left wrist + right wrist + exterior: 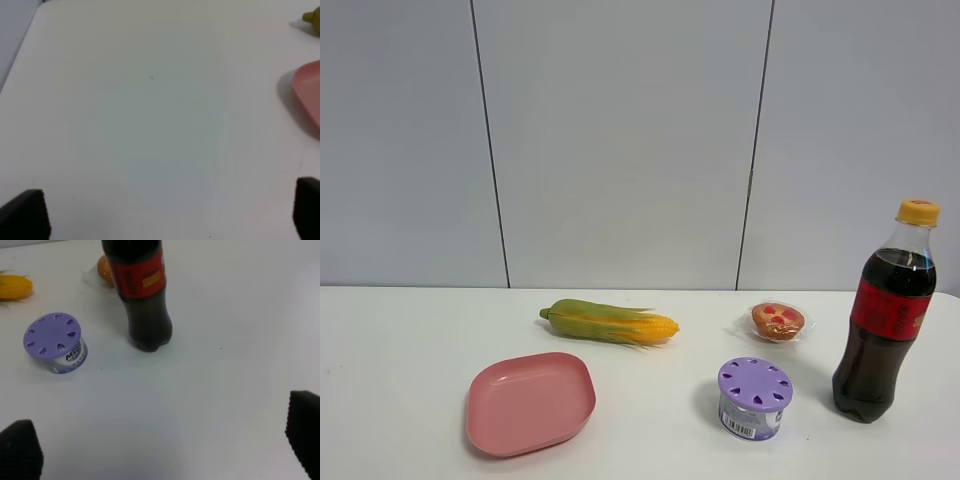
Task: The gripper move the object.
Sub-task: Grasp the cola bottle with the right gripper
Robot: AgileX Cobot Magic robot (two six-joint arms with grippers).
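The cola bottle (pixel 882 325) stands upright at the right of the white table, dark, with a red label and an orange-yellow cap. It also shows in the right wrist view (pixel 143 295), its top cut off. My right gripper (pixel 162 452) is open, its black fingertips (pixel 20 450) wide apart at the frame corners, some way short of the bottle. My left gripper (pixel 165 212) is open over bare table, with only its fingertips (pixel 25 212) showing. Neither gripper shows in the exterior view.
A purple-lidded canister (pixel 754 397) stands left of the bottle, also seen in the right wrist view (pixel 55 342). A wrapped pastry (pixel 778 321) lies behind it. A corn cob (pixel 610 322) lies mid-table. A pink plate (pixel 530 402) sits front left, its edge in the left wrist view (pixel 307 95).
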